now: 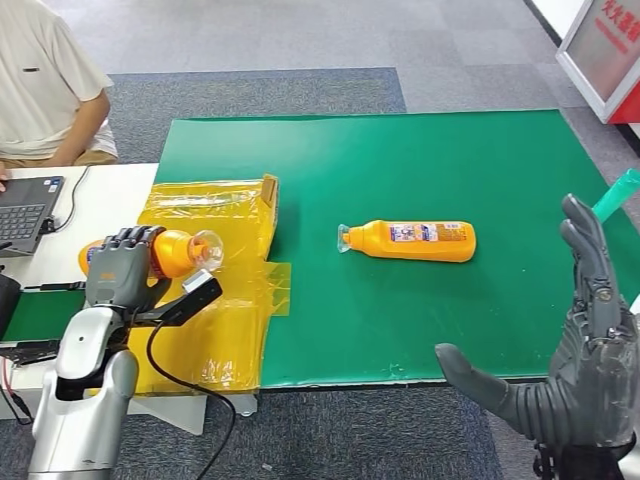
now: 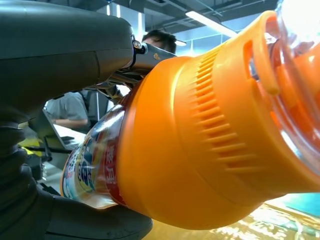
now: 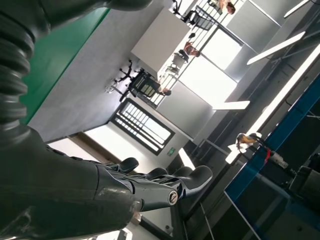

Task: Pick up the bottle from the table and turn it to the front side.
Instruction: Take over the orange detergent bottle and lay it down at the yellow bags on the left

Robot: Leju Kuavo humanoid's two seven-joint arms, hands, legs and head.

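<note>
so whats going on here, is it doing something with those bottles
The robot's left hand grips an orange bottle by its body, held off the table above a sheet of yellow plastic film, its clear cap pointing toward the green mat. A second orange bottle lies on its side on the mat, untouched. The right hand is raised with its fingers spread and holds nothing. A person sits at a laptop off to the left.

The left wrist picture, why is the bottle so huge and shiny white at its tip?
In the left wrist view the bottle sits right against the lens in the left hand, so it looms, and ceiling light glares off its clear cap; the head view shows it at normal size.
</note>
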